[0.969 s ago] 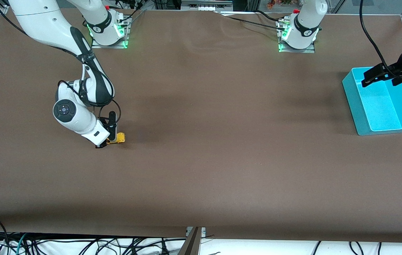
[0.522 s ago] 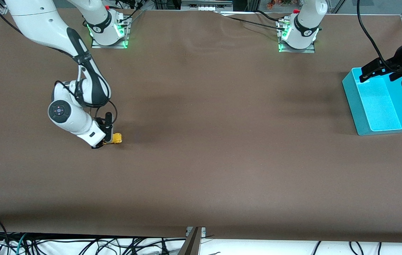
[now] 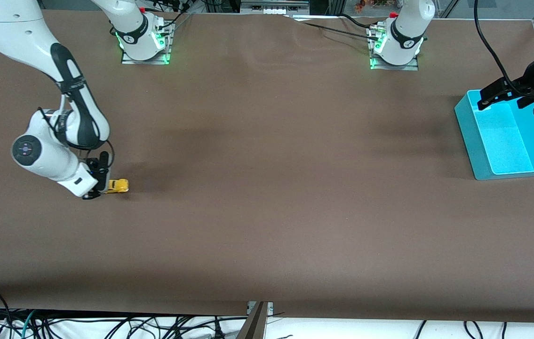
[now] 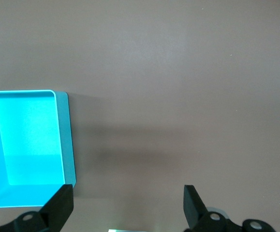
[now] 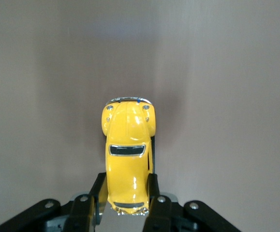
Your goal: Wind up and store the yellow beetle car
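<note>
The yellow beetle car [image 3: 118,186] [image 5: 128,159] rests on the brown table toward the right arm's end. My right gripper [image 3: 99,187] [image 5: 126,189] is shut on the car's rear half, one finger on each side, and its nose points toward the middle of the table. My left gripper [image 3: 499,96] [image 4: 129,205] hangs open over the edge of the turquoise bin [image 3: 506,136] [image 4: 23,145] at the left arm's end, with nothing between its fingers.
The turquoise bin has nothing inside it. The two robot bases [image 3: 144,40] [image 3: 396,44] stand along the edge of the table farthest from the front camera. Cables lie below the edge nearest that camera.
My right gripper has dragged the car along the table toward the right arm's end. My left gripper shifted slightly over the bin early on, then stayed put.
</note>
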{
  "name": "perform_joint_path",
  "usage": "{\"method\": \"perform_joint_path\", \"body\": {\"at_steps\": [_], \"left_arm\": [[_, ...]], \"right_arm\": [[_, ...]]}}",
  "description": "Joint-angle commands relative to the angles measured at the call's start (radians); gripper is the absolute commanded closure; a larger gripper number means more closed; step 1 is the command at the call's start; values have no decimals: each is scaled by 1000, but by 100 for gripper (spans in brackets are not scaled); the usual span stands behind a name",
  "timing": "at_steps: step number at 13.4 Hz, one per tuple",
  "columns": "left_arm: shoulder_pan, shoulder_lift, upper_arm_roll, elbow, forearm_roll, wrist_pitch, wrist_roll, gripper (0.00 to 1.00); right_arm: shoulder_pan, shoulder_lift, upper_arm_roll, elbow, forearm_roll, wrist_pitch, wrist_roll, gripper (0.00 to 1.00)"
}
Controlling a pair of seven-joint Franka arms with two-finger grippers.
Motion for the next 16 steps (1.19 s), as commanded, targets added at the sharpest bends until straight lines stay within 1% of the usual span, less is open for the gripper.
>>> {"method": "perform_joint_path", "body": {"at_steps": [1, 5, 6, 7, 8, 9, 16], "left_arm": [[5, -18, -1, -15, 19, 10, 26, 0], [5, -17, -1, -17, 19, 10, 26, 0], [5, -17, -1, -15, 19, 10, 26, 0], [5, -17, -1, -15, 19, 10, 26, 0], [5, -17, -1, -15, 19, 10, 26, 0], [5, -15, -1, -15, 19, 10, 27, 0], [5, -15, -1, -15, 18, 10, 26, 0]], "right_arm": [[-36, 31, 10, 4, 4, 35, -48, 94], [-33, 30, 10, 6, 6, 35, -45, 93], [-32, 30, 10, 8, 6, 35, -45, 88], [-30, 28, 10, 14, 6, 32, -45, 74], [-30, 26, 12, 21, 4, 32, -49, 55], [-29, 25, 13, 38, 3, 25, -51, 1], [-29, -3, 16, 55, 4, 12, -56, 0]]}}
